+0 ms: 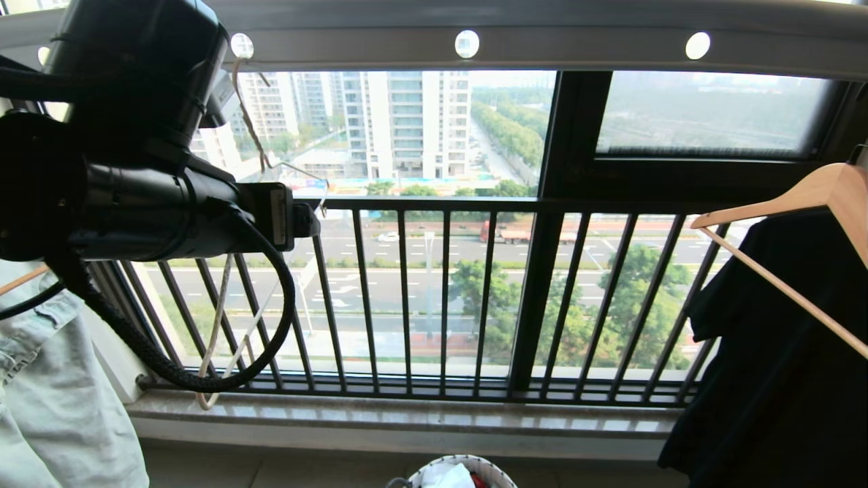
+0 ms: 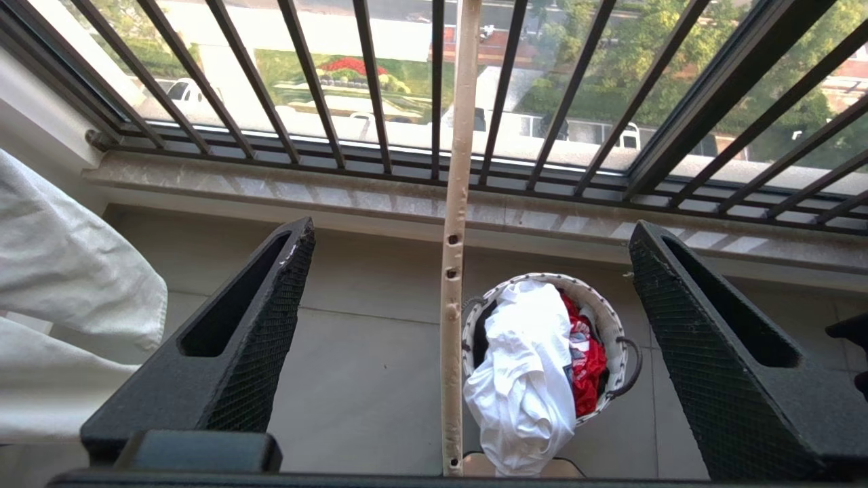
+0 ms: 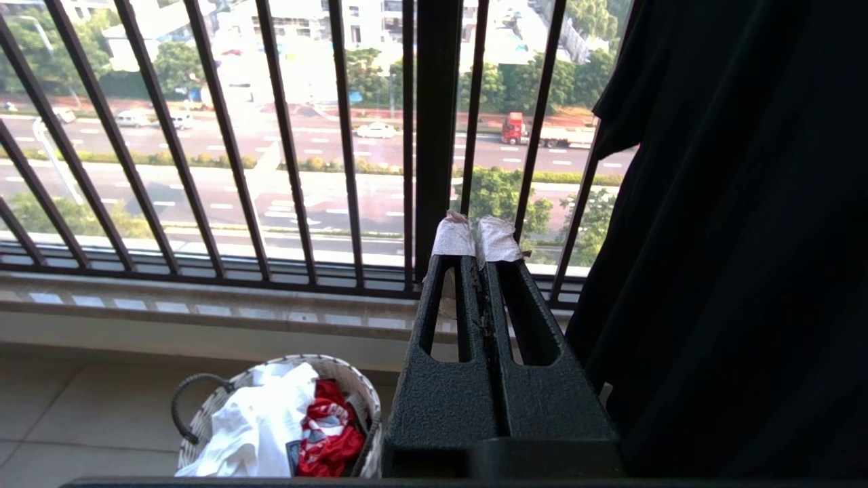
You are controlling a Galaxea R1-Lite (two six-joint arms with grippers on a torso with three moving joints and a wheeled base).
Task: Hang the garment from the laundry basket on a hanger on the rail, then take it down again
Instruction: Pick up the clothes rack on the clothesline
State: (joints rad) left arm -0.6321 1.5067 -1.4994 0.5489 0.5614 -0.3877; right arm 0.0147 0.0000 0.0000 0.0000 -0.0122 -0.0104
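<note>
The white garment [image 2: 522, 379] lies crumpled in the laundry basket [image 2: 610, 318] on the floor and spills over its rim, with a red garment [image 2: 586, 359] beside it. The cream wire hanger [image 1: 254, 135] is bare and hooked in a hole of the grey rail [image 1: 576, 47]. My left arm [image 1: 135, 183] is raised in front of it. In the left wrist view my left gripper [image 2: 471, 229] is open wide, and one cream bar of the hanger [image 2: 453, 271] runs between the fingers without touching them. My right gripper [image 3: 478, 237] is shut and empty, beside the basket [image 3: 369, 393].
A black garment [image 1: 766, 352] hangs on a wooden hanger [image 1: 807, 196] at the right. A pale denim piece [image 1: 54, 393] hangs at the left. The black barred window railing [image 1: 441, 298] and a stone sill [image 1: 407, 413] stand behind. The basket rim [image 1: 498, 471] shows at the lower edge.
</note>
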